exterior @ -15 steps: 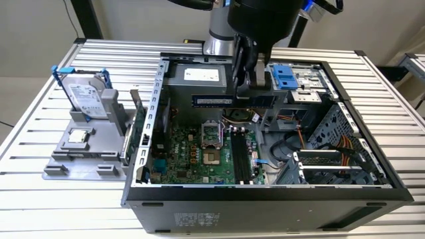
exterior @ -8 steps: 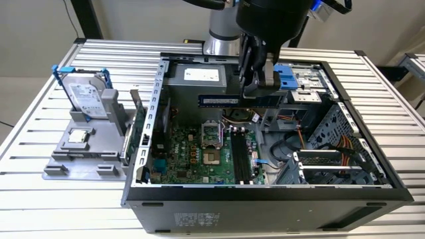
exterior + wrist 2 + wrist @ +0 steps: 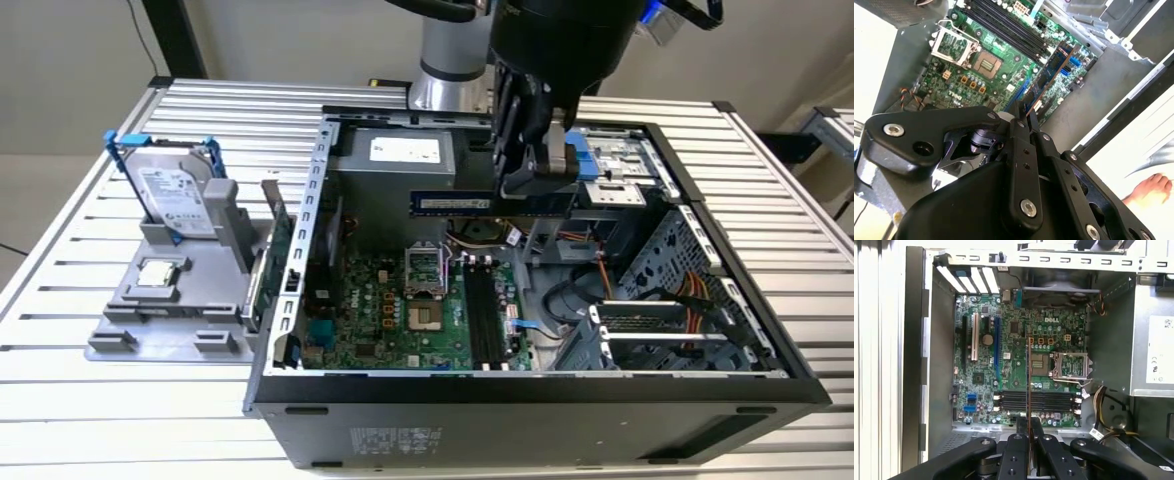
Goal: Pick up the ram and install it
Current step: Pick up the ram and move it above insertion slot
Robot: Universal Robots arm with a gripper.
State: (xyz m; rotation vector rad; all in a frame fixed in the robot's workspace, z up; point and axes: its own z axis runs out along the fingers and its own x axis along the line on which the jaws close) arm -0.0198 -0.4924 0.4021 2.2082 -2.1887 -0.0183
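Note:
My gripper [image 3: 531,192] hangs over the open computer case [image 3: 300,300] and is shut on the ram [image 3: 451,203], a slim dark blue stick held level, long edge down, above the motherboard [image 3: 387,320]. In the first wrist view the ram [image 3: 1028,385] shows edge-on as a thin line running out from between the fingertips of the gripper [image 3: 1028,429], crossing the black memory slots [image 3: 1039,401]. In the second wrist view the ram [image 3: 1054,67] reaches out from the gripper [image 3: 1022,114] over the board. The memory slots [image 3: 483,312] lie below the stick, in front of it.
A grey fixture [image 3: 167,320] at the exterior view's left holds a silver hard drive in a blue frame [image 3: 174,195] and a small square CPU chip [image 3: 160,272]. Inside the case are the power supply [image 3: 400,160], the CPU socket [image 3: 420,270], cables [image 3: 667,295] and drive cages [image 3: 621,170].

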